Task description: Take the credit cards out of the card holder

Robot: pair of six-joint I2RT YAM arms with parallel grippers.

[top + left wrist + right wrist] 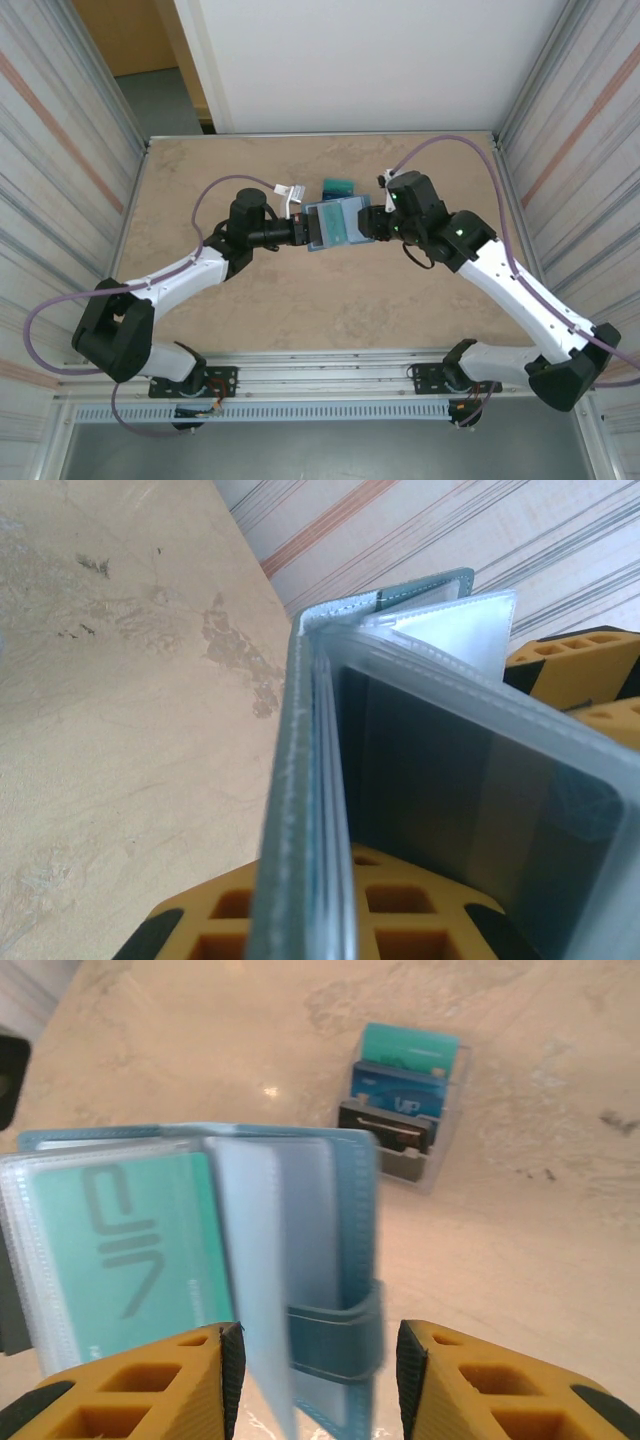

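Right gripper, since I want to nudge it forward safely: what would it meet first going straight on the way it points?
Most likely the open slate-blue bifold card holder: its strap edge lies between the right gripper's spread yellow fingers. Depth is hard to judge.

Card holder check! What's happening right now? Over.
Left jaws shut on card holder. Right jaws open around its strap edge. Teal card in its sleeve, not out yet. Card tray behind, apart.

We look down from above-behind on the whole tabletop (pixel 300 310); both wrist cams sit close up on the card holder (pixel 335 225), shared by all three views.
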